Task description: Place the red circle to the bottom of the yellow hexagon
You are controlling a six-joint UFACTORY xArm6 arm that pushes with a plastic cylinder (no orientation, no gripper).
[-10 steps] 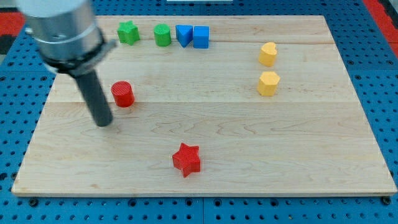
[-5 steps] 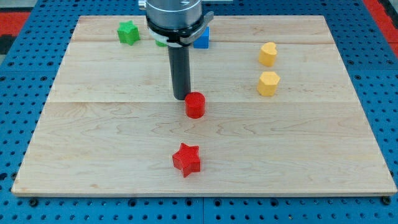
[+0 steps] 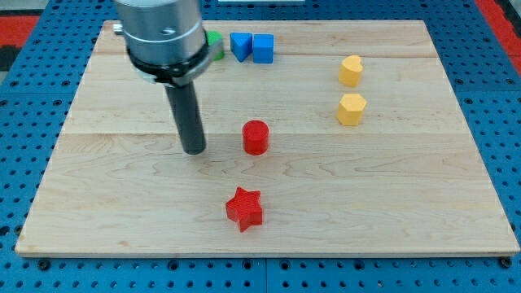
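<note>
The red circle (image 3: 256, 137) is a short red cylinder near the middle of the wooden board (image 3: 391, 187). The yellow hexagon (image 3: 352, 108) sits to its right and slightly higher, well apart from it. My tip (image 3: 194, 150) rests on the board to the left of the red circle, with a clear gap between them. The rod rises from the tip to the grey arm body at the view's top left.
A yellow heart (image 3: 351, 70) sits just above the yellow hexagon. A red star (image 3: 244, 208) lies below the red circle. Two blue blocks (image 3: 251, 46) and a partly hidden green block (image 3: 214, 44) line the top edge.
The red circle moved from the left part of the board to the middle, pushed by my tip. My tip has since drawn back to its left; the circle has stayed put in the last half second.
</note>
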